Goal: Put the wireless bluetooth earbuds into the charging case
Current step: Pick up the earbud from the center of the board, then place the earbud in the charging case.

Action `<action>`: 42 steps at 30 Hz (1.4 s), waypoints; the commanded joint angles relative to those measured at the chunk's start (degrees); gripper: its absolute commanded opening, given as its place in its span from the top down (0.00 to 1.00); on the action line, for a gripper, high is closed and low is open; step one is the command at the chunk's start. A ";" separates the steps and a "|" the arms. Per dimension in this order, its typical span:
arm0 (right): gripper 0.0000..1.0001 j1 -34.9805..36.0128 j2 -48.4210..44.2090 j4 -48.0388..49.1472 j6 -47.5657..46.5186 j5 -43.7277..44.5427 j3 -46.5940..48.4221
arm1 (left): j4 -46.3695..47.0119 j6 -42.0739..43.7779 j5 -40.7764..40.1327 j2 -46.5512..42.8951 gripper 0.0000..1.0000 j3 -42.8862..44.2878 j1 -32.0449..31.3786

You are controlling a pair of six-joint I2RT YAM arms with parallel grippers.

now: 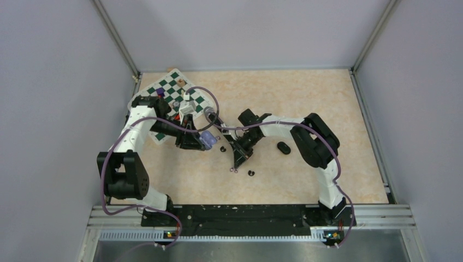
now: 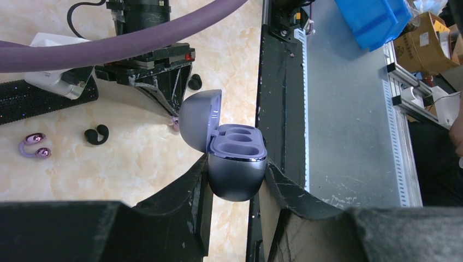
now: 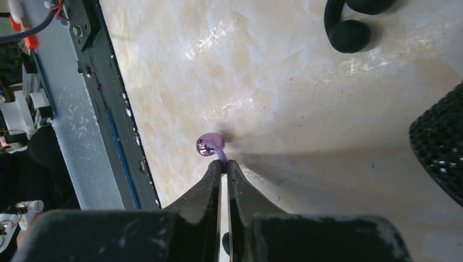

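Top view: left hand [image 1: 197,143] was clamped on the purple charging case [image 1: 208,140], just in front of the chessboard [image 1: 173,94]. Right hand [image 1: 235,165] pointed down at the table [image 1: 306,98] mid-workspace, tips on the purple earbud [image 1: 233,171]. A black earbud [image 1: 251,173] lay just beside it, and a second black earbud [image 1: 223,148] lay near the charging case. The black case [image 1: 283,148] sat apart, to the right of the right hand.

Left wrist: the purple charging case [image 2: 237,147] sat gripped between both fingers [image 2: 188,191]. Its lid [image 2: 199,117] was swung open, with both wells showing. On the table beyond it lay a loose purple earbud [image 2: 35,146] and the second black earbud [image 2: 96,134] close together. The black earbud [image 2: 194,82] lay by the right hand [image 2: 174,121].

Right wrist: right hand [image 3: 224,164] was pinched nearly closed on the thin band of the purple earbud [image 3: 210,146]. The bud's glossy bead stuck out ahead of the tips, down at the table [image 3: 306,109]. The black earbud [image 3: 349,27] lay top right, well apart. A black studded object [image 3: 439,153] was at the right edge; couldn't tell what it was.
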 commanded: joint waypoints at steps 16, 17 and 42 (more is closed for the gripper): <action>1.00 -10.38 -19.42 11.71 7.98 0.71 -0.64 | 1.04 -2.24 1.25 -0.81 1.00 2.69 0.03; 1.00 -11.01 -21.48 12.86 8.56 2.54 -0.61 | 3.47 -4.91 0.64 -0.76 1.00 3.19 -0.27; 1.00 -12.60 -47.30 42.88 21.47 7.64 -17.21 | 48.49 -48.56 1.71 3.95 1.00 3.88 -18.36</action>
